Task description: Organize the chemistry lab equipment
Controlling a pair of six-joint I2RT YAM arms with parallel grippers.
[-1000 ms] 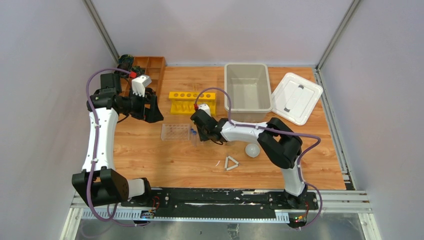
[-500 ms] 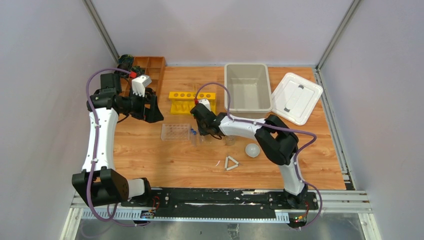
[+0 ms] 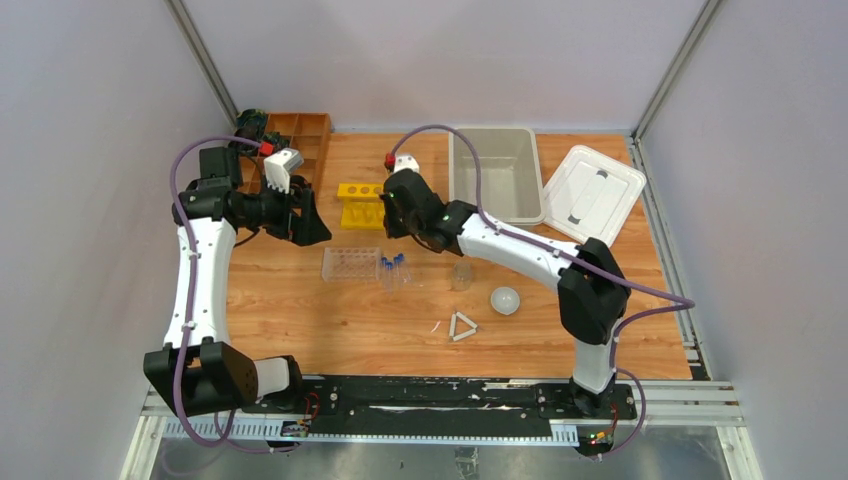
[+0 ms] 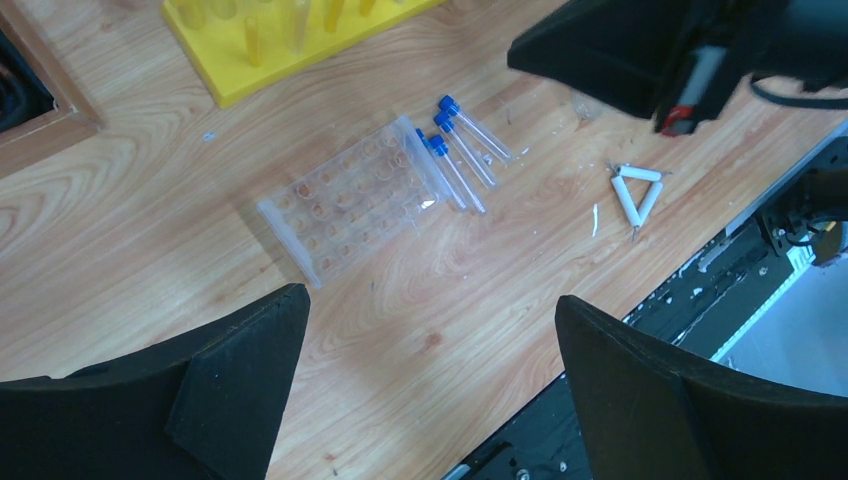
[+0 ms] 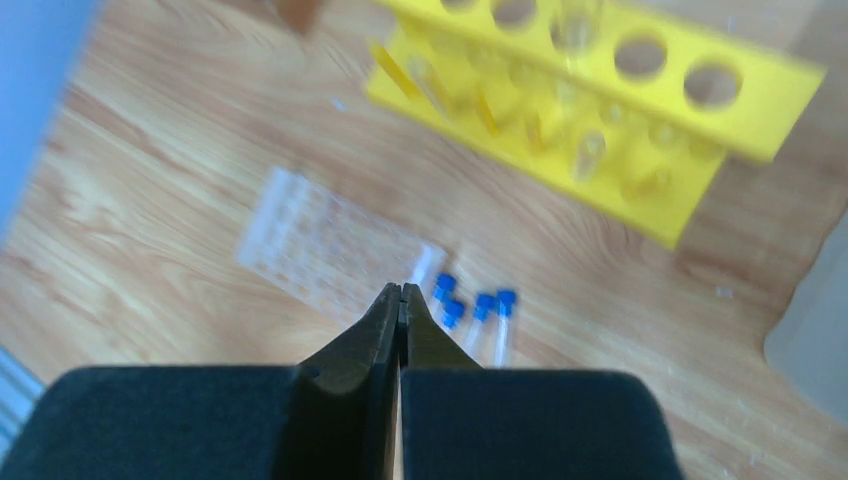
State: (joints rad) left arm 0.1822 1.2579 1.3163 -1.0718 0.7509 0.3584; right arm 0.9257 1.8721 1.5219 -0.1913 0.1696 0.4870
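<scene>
From above, the blue-capped tubes (image 3: 392,270) lie flat on the table (image 3: 330,330), touching the right end of the clear tube rack (image 3: 350,263). Their long axes run roughly from the far side to the near side, caps at the far end. The right gripper (image 3: 397,225) hangs just beyond them by the yellow rack (image 3: 362,203), so we judge it the nearer arm. The left gripper (image 3: 308,222) sits further off, past the clear rack's other end. In the left wrist view, that gripper's fingers (image 4: 240,370) stand wide apart and hold nothing. The tubes lie ahead of them and to the right, side by side, caps by the rack's corner and bodies slanting away from it. In the right wrist view, the fingertips (image 5: 400,300) are pressed together with nothing between them that we can see. The tubes lie just past the tips and slightly right, caps pointing away and bodies running back under the fingers. In our judgement, a pinch would have to close across that axis.
</scene>
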